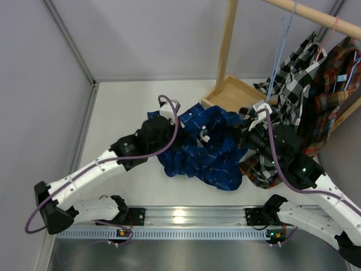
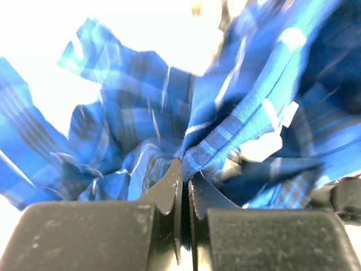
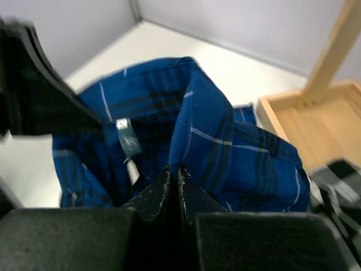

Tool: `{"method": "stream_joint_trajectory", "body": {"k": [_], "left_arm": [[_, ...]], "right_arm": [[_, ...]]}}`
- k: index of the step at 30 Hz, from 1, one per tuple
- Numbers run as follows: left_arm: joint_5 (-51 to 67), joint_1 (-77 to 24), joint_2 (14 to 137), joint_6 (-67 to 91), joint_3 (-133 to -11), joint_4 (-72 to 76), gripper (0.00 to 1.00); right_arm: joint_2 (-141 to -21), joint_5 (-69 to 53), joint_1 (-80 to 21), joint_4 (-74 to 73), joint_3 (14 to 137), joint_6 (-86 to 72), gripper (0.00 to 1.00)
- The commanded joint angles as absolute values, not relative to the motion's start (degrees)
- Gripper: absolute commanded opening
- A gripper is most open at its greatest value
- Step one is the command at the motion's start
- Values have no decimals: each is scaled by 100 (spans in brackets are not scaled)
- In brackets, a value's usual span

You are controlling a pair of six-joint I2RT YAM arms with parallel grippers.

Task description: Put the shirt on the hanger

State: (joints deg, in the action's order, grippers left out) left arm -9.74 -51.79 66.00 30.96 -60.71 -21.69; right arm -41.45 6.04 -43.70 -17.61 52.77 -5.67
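Two claws: what has each got?
Left claw (image 2: 185,169) is closed tight, a fold of the dark blue plaid shirt (image 1: 208,152) pinched at its tips. Right claw (image 3: 174,169) is closed too, with shirt cloth rising from between its tips.

Where is the shirt?
Held up bunched above the table (image 1: 130,96), between the two arms, its far edge just beside the wooden tray base (image 1: 231,93).

And the hanger?
The light-blue wire hanger (image 1: 278,56) hangs bare from the wooden rail (image 1: 316,14) over the far right corner, apart from the shirt. Beside it hang a black-and-white checked shirt (image 1: 293,73) and a red-brown plaid shirt (image 1: 333,84).
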Motion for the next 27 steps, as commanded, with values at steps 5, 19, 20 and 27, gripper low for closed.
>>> {"method": "stream_joint_trajectory", "body": {"k": [5, 19, 20, 27], "left_arm": [[-644, -5186, 5827, 73, -9884, -2909, 0], [-718, -5177, 6671, -371, -10375, -3217, 0], [-1077, -5177, 6680, -47, -10006, -3208, 0], [-3502, -5177, 7084, 1475, -7375, -2594, 0]], "right_arm": [[-4350, -1763, -4430, -959, 7493, -817, 0], [-3894, -2419, -4447, 957, 6411, -2838, 0], [-3833, -2243, -4482, 993, 5720, -2969, 0], [-3944, 285, -5650, 1582, 3192, -3709, 0]]}}
